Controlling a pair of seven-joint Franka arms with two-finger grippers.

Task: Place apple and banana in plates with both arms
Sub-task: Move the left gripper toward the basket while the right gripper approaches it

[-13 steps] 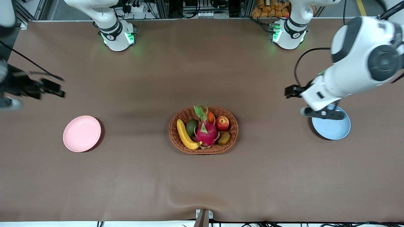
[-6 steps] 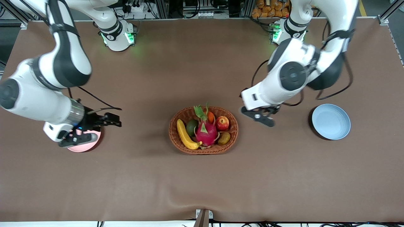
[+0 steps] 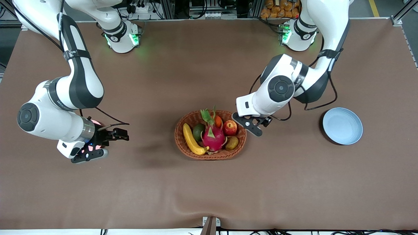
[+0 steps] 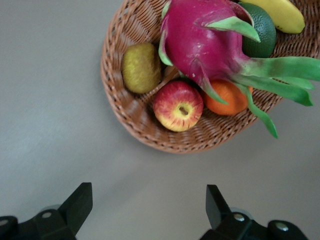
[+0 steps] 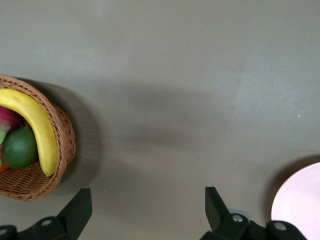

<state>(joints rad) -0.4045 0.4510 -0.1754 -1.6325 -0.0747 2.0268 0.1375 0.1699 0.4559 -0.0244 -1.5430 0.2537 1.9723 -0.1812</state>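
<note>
The apple [image 3: 230,127] and the banana [image 3: 192,140] lie in an oval wicker basket [image 3: 178,137] at the table's middle. My left gripper [image 3: 249,125] hangs open and empty just off the basket's rim at the left arm's end, close to the apple. In the left wrist view the apple [image 4: 178,106] lies ahead of the open left gripper [image 4: 147,210]. My right gripper [image 3: 89,155] is open and empty over the pink plate [image 3: 96,123], which it mostly hides. The right wrist view shows the banana [image 5: 35,127] and the pink plate's edge [image 5: 300,205]. The blue plate [image 3: 342,126] is bare.
The basket also holds a magenta dragon fruit [image 3: 214,135], an orange fruit [image 3: 218,120], a dark green fruit [image 3: 198,131] and a brownish kiwi [image 3: 232,143]. Brown cloth covers the table, with open cloth between the basket and each plate.
Both arms swung in. The left gripper went from over the blue plate to the basket's rim. The right gripper came from the table's end to over the pink plate.
</note>
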